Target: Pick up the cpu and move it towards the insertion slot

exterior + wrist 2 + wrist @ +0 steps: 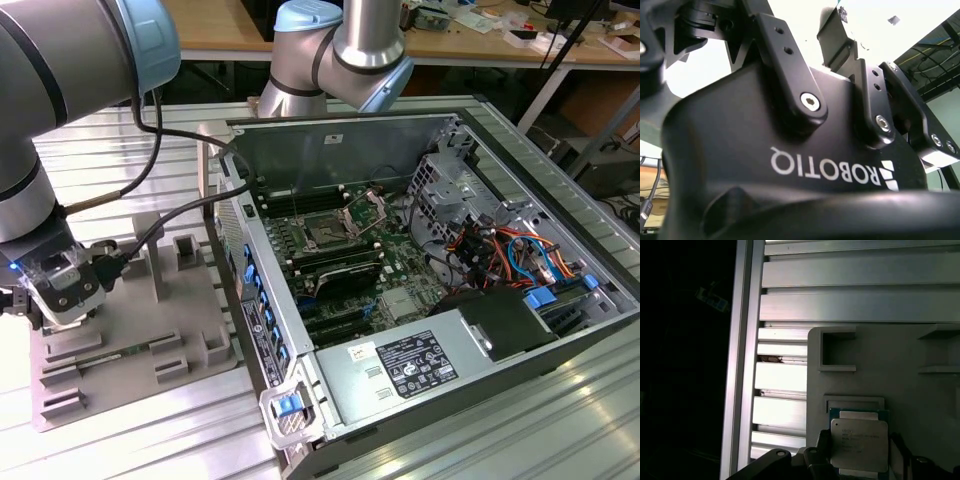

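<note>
Over the grey tray [195, 335] at the exterior view's left, well apart from the open computer case [330, 150], the gripper [60, 310] hangs low on the arm, right down at the tray's surface. In the first wrist view the cpu [859, 445] lies flat with its silvery top up, seated in a shallow recess of the tray beside a raised rectangular frame [855, 401]. The gripper's dark structure stands close on two opposite sides of the chip. I cannot tell whether it is clenched on the chip or merely set around it, since the contact itself is hidden. The chip looks level and not raised out of its seat, so I judge the work to be at the pick-up step, with the carry not yet begun. The insertion slot [326, 236] sits inside the case, a dark square ringed by bright metal on the green board [400, 270]. Its hinged bracket [366, 207] appears lifted, so the socket seems open to receive. The next move calls, in my judgement, for a firm, even hold on the chip's edges and a straight lift clear of the recess without tilting. It then needs a path high enough to pass over the case's near wall, which stands between tray and socket. A slanted lift could catch the chip on the recess edge.
</note>
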